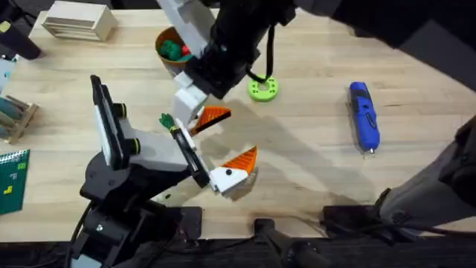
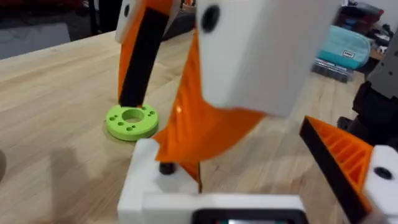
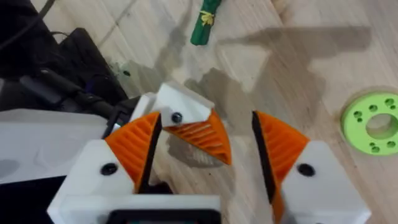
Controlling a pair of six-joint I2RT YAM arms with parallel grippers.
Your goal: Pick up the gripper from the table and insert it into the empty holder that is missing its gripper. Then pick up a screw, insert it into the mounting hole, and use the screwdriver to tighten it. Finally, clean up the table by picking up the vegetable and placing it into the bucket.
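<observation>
My right gripper [image 1: 199,117] [image 3: 205,119] hangs open over my left gripper [image 1: 234,176] [image 2: 236,158], which is open too. Between the right fingers an orange ribbed gripper wedge [image 3: 200,138] lies against the white holder [image 3: 181,106] [image 2: 149,186], beside the dark mounting hole [image 3: 177,117] [image 2: 165,168]. I cannot tell if it is fully seated. The blue screwdriver [image 1: 364,115] lies at the right. A green vegetable [image 1: 166,120] [image 3: 205,22] lies left of the grippers. The bucket [image 1: 172,48] stands at the back. The screw is out of view.
A flat green ring [image 1: 262,89] [image 2: 132,120] [image 3: 373,121] lies behind the grippers. A wooden box [image 1: 74,21] sits at the back left, with a wooden rack [image 1: 15,115] and a green card [image 1: 11,175] on the left edge. The table [image 1: 312,141] is bare between ring and screwdriver.
</observation>
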